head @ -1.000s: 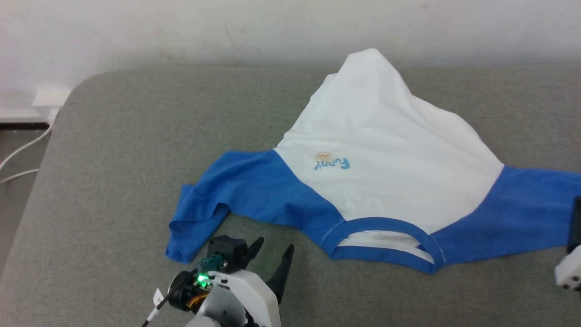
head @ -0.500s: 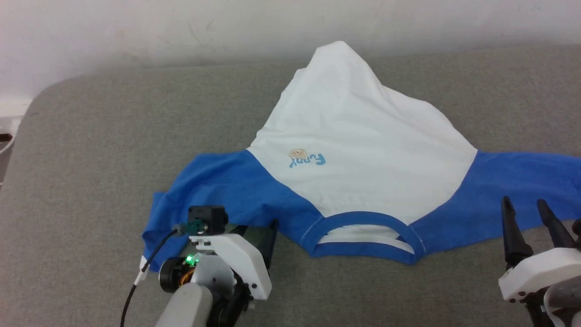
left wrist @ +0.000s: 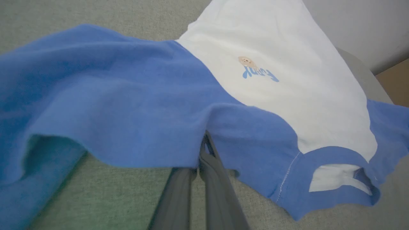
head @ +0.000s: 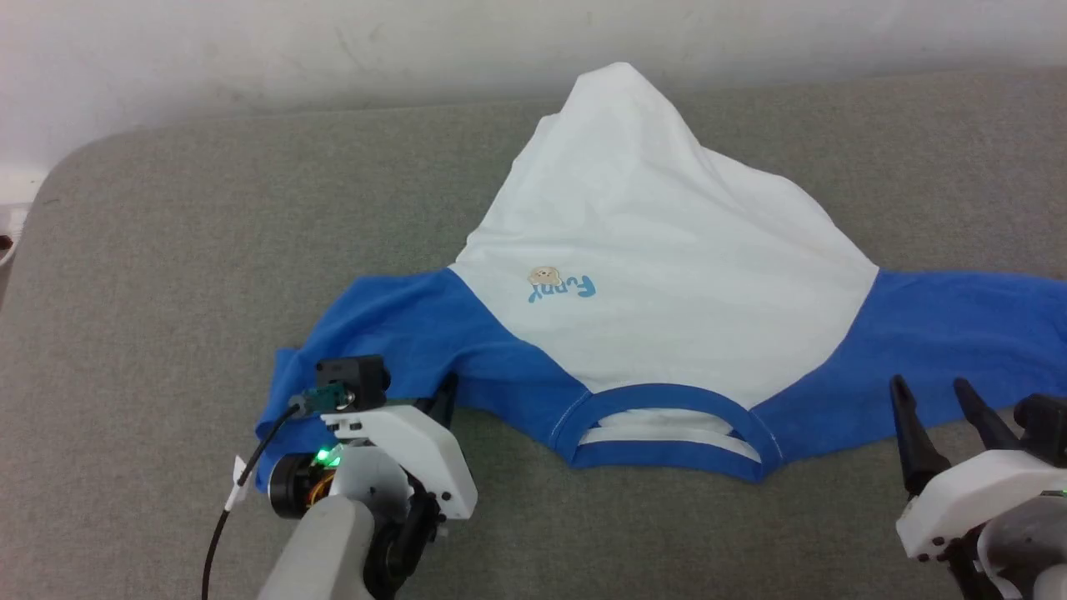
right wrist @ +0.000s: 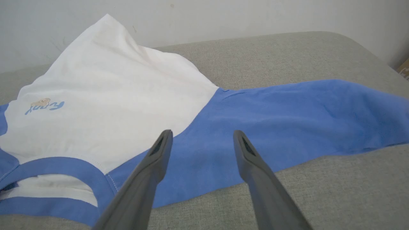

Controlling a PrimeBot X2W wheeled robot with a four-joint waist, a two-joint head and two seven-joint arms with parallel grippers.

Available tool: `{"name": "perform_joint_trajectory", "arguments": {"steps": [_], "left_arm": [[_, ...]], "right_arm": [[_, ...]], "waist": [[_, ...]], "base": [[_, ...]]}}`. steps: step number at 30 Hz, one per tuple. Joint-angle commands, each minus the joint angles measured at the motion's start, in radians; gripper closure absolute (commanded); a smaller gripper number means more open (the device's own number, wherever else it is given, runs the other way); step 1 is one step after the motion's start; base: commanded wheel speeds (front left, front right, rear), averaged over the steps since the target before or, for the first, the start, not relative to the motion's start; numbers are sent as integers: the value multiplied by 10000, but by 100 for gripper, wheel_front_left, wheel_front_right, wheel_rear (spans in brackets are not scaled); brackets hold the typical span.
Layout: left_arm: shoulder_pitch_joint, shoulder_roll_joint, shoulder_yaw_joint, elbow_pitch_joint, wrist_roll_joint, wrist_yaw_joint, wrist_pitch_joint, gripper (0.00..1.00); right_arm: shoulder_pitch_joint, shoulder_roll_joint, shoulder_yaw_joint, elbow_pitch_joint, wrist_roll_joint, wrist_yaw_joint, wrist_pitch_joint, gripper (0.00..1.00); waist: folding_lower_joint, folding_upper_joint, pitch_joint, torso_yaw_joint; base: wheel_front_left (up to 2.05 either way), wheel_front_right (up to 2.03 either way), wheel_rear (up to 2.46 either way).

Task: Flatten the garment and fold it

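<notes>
A white shirt [head: 667, 242] with blue sleeves lies spread front-up on a grey padded surface [head: 208, 250] beside a pale wall [head: 250, 50]. Its blue collar [head: 667, 457] faces the robot, and its white body narrows to a peak at the far edge. A small light-blue print [head: 560, 287] with a tan motif sits on the chest, on the robot's left of centre.

The left sleeve [head: 400, 333] runs out toward the near left, its end folded back on itself. The left pincer [head: 444, 390] is closed on the near edge of this sleeve. In the left wrist view, its dark fingers [left wrist: 211, 172] press together with blue cloth caught between the tips and draped over them. The fabric rises in a low ridge at the grip. A black cable [head: 218, 533] trails from that wrist toward the bottom edge of the head view.

The right sleeve [head: 959, 325] lies flat and stretches away to the right. The right pincer [head: 927, 392] stands wide open and holds nothing. Its two fingers [right wrist: 159, 153] are spread apart at the sleeve's near edge, just right of the collar. In the right wrist view, the tips point across the blue cloth where it meets the white body. Whether they touch the fabric cannot be told.
</notes>
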Motion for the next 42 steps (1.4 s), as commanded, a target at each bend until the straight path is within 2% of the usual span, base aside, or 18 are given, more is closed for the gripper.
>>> {"name": "perform_joint_trajectory", "arguments": {"steps": [1, 5, 11, 20, 23, 28, 32, 37, 42], "left_arm": [[155, 111, 24, -22, 139, 141, -164, 100], [373, 205, 26, -50, 183, 236, -242, 100], [452, 243, 3, -118, 178, 278, -307, 100], [230, 219, -141, -136, 209, 278, -437, 100], [196, 233, -184, -101, 219, 262, -484, 100], [255, 284, -236, -75, 207, 215, -579, 100], [365, 374, -234, -213, 143, 118, -683, 100], [480, 493, -101, -962, -267, -226, -678, 100], [303, 711, 112, -2365, -1141, -820, -9, 100]], "right_arm": [[-16, 21, -149, 128, 76, -11, 379, 0], [-81, 21, -810, 819, 547, -11, 1563, 0], [-513, 22, -1286, 1801, 1094, -11, 2412, 0], [-1975, 22, -1747, 3846, 1433, -11, 2359, 0], [-2244, 22, -1625, 4155, 1302, -11, 2297, 100], [-2216, 22, -1606, 4149, 1182, -11, 2192, 100], [-1995, 22, -1559, 3642, 1160, -11, 1990, 100], [-1599, 22, -1513, 2369, 972, -11, 2033, 100], [-1312, 22, -1394, 484, 706, -11, 2742, 100]], "waist": [[-1, 0, -48, 70], [-1, 0, -60, 212], [-1, 0, 56, 382], [-1, 0, 338, 564], [-1, 0, 332, 590], [-1, 0, 100, 549], [-1, 0, -246, 441], [-1, 0, -768, 289], [-1, 0, -1106, 173]], "base": [[0, 0, 0], [0, 0, 0], [0, 0, 0], [0, 0, 0], [0, 0, 0], [0, 0, 0], [0, 0, 0], [0, 0, 0], [0, 0, 0]]}}
